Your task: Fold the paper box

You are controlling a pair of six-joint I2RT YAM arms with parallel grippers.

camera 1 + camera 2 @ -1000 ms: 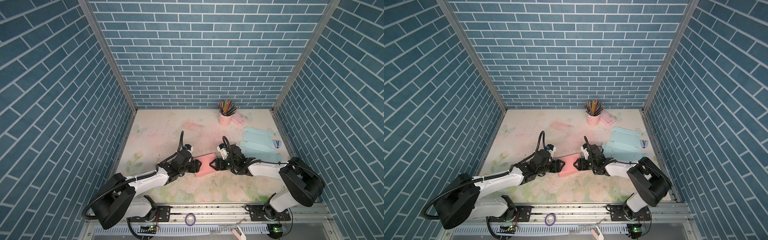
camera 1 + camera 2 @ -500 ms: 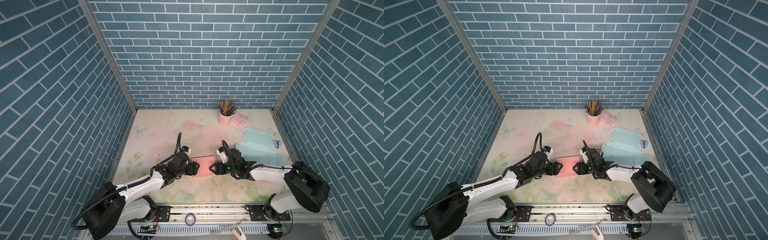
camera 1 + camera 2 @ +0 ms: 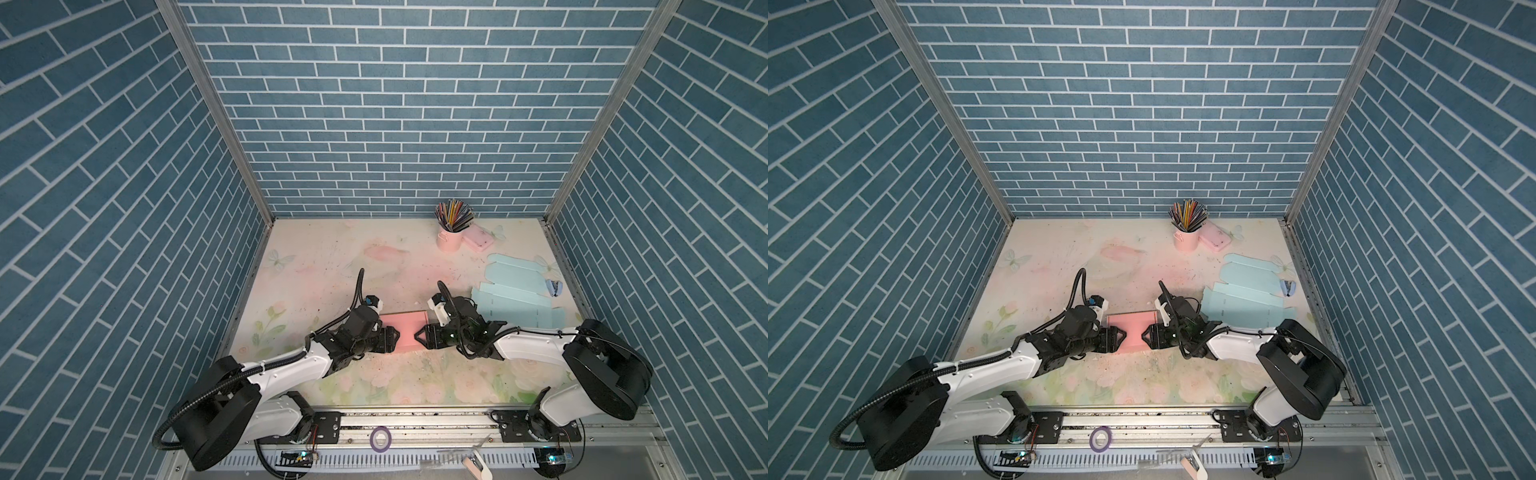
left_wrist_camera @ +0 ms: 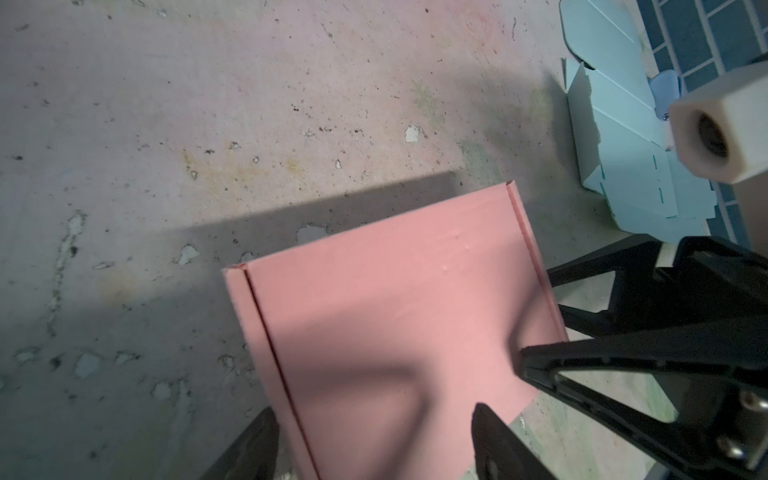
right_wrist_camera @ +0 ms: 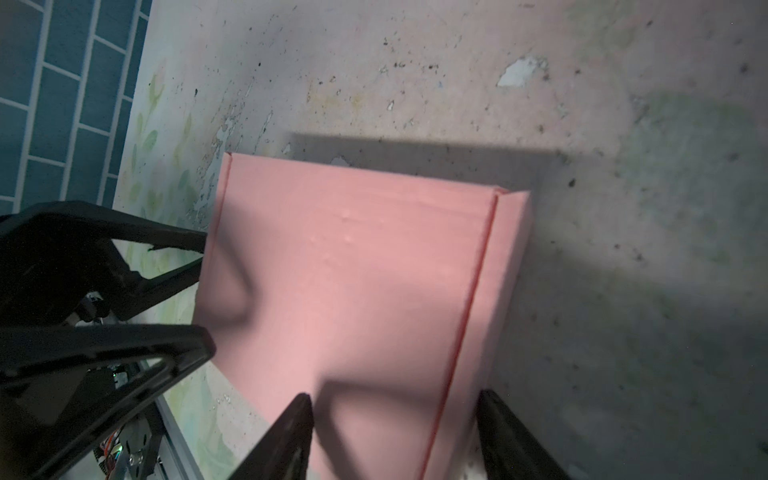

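The pink paper box (image 3: 404, 328) lies near the front middle of the worktop (image 3: 332, 257), its lid apparently down. The left gripper (image 3: 395, 338) and right gripper (image 3: 417, 335) meet it from opposite ends. Both sets of fingers stand wide and visibly clamp nothing. They probably brace the box from both sides so it cannot slide while its walls are squared.

Pink cup (image 3: 449, 242) with coloured pencils (image 3: 454, 214) at back of floral mat (image 3: 332, 266), small pink case (image 3: 478, 239) touching it. Flat light-blue cutouts (image 3: 515, 301) by right edge, small blue object (image 3: 554, 286) beside. Purple tape roll (image 3: 380, 438) on front rail. Blue brick walls (image 3: 399, 124).
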